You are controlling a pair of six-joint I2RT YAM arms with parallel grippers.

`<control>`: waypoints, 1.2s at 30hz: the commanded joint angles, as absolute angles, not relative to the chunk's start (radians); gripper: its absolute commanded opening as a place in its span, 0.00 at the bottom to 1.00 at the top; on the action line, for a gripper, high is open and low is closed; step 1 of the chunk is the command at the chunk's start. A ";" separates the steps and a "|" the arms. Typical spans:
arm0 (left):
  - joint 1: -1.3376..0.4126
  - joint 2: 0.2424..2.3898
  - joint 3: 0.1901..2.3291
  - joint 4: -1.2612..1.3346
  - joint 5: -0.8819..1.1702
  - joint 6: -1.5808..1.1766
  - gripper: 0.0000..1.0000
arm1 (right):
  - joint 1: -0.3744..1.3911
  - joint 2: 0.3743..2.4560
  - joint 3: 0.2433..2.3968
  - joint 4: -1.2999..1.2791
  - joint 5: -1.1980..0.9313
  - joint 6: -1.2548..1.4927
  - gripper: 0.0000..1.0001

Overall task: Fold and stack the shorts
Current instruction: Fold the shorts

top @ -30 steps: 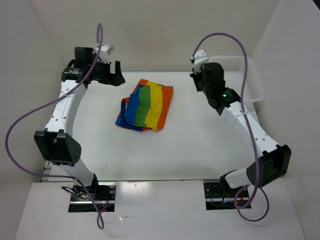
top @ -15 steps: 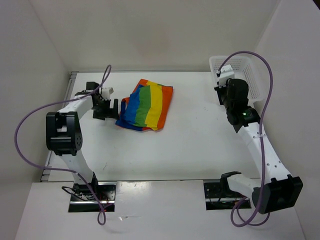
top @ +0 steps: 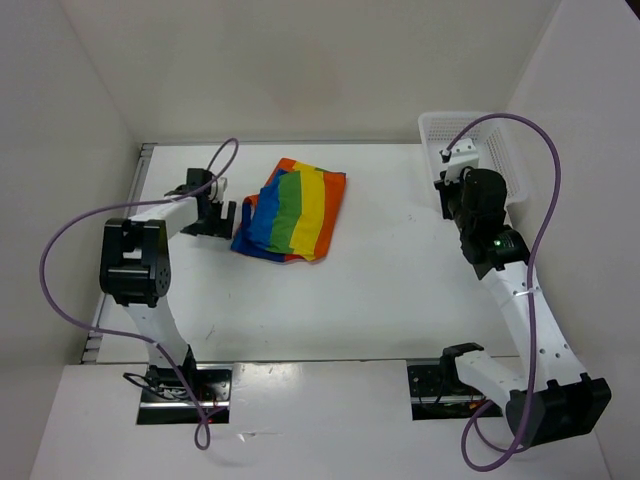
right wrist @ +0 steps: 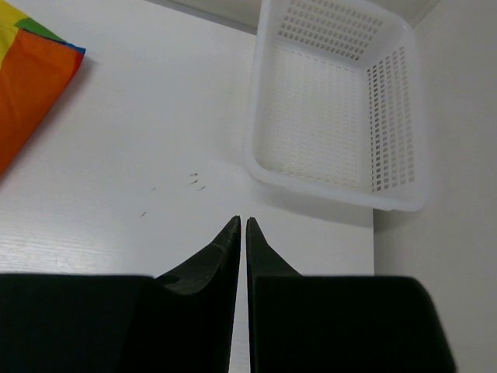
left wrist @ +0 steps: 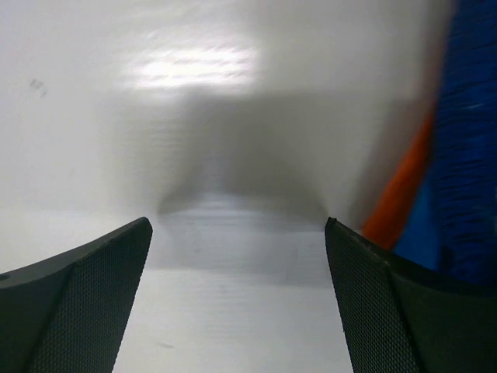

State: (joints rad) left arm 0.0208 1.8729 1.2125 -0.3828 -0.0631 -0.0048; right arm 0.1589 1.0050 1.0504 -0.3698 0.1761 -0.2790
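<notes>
Shorts (top: 290, 213): one pair; one basket (top: 505, 160)

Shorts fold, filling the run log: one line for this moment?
shorts: folded, lying flat | left gripper: open, empty, beside shorts | right gripper: shut, empty, near basket

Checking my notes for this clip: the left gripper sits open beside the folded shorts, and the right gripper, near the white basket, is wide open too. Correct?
Not quite. The right gripper is shut, fingertips almost touching with nothing between them, as the right wrist view shows. The rest holds: the left gripper is open beside the shorts, and the right one is near the basket.
</notes>
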 commanded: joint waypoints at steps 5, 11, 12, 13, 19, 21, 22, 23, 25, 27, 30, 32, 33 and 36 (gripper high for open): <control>-0.162 1.988 1.186 -0.364 -0.207 0.000 0.99 | 0.153 0.986 1.034 -0.344 0.169 -0.261 0.11; -0.183 1.967 1.154 -0.436 -0.141 0.000 0.99 | 0.153 0.986 1.034 -0.344 0.169 -0.261 0.11; -0.183 1.951 1.154 -0.454 -0.109 0.000 0.99 | 0.153 0.986 1.034 -0.344 0.169 -0.261 0.11; -0.192 1.936 1.154 -0.481 -0.092 0.000 0.99 | 0.153 0.995 1.034 -0.344 0.169 -0.261 0.11; -0.264 1.911 1.143 -0.517 -0.022 0.000 0.99 | 0.153 1.014 1.034 -0.322 0.178 -0.261 0.12; -0.323 1.911 1.131 -0.517 -0.012 0.000 0.99 | 0.153 1.014 1.034 -0.313 0.178 -0.261 0.12; -0.339 1.911 1.131 -0.528 -0.026 0.000 0.99 | 0.153 1.014 1.034 -0.313 0.178 -0.261 0.12; -0.350 1.911 1.120 -0.528 -0.035 0.000 0.99 | 0.153 1.014 1.034 -0.313 0.178 -0.261 0.12; -0.359 1.911 1.120 -0.528 -0.035 0.000 0.99 | 0.153 1.014 1.034 -0.313 0.178 -0.261 0.12; -0.359 1.911 1.120 -0.528 -0.023 0.000 0.99 | 0.153 1.005 1.034 -0.313 0.178 -0.261 0.12; -0.359 1.890 1.111 -0.537 0.003 0.000 0.99 | 0.153 1.005 1.034 -0.313 0.178 -0.261 0.12; -0.359 1.878 1.111 -0.537 -0.050 0.000 0.99 | 0.153 1.005 1.034 -0.322 0.178 -0.261 0.12; -0.339 1.878 1.111 -0.537 -0.067 0.000 0.99 | 0.153 1.005 1.034 -0.322 0.178 -0.261 0.12; -0.244 1.850 1.138 -0.537 -0.100 0.000 0.99 | 0.153 1.005 1.034 -0.322 0.178 -0.261 0.12</control>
State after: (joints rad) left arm -0.3313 1.8420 1.1648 -0.4183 -0.0063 -0.0078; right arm 0.1589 1.0187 1.0370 -0.3603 0.1719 -0.2764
